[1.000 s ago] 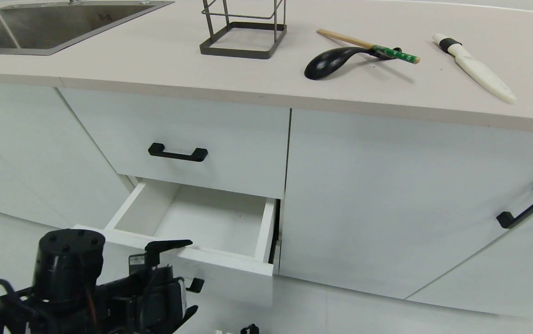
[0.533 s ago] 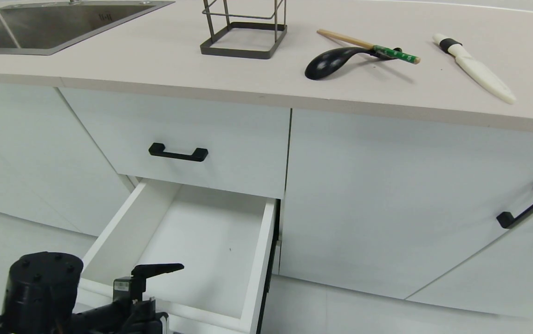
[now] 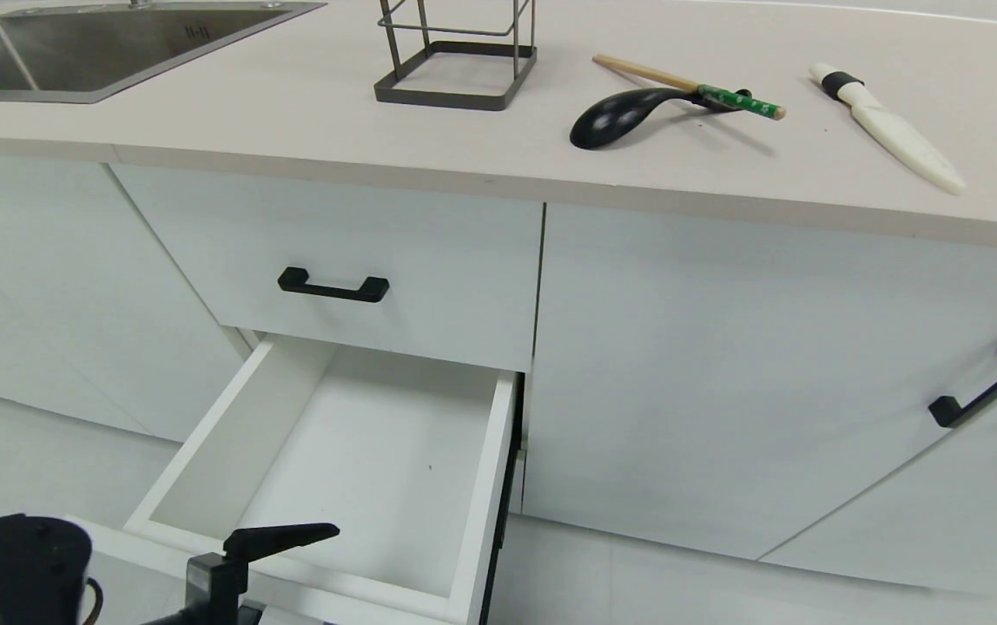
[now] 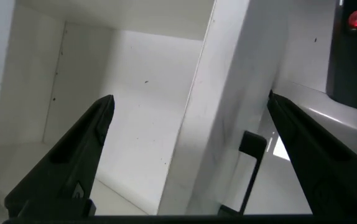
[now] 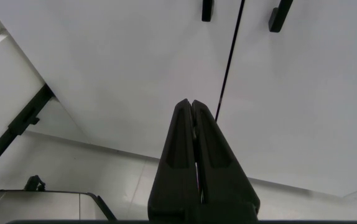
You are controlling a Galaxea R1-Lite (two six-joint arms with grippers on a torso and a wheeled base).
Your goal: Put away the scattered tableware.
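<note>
Drawer (image 3: pixel 485 486) farther out, front between spread left jaws; spoon (image 3: pixel 616 115) well apart

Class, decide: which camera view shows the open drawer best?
The head view: the open drawer shows nearly whole, with its floor and side walls. The left wrist view shows its front panel close up with part of the inside; the right wrist view catches what seems its side runner.

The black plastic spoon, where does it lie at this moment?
In the head view the black plastic spoon lies on the beige countertop, to the right of the dark wire rack, with its handle reaching the green-banded wooden chopstick.
</note>
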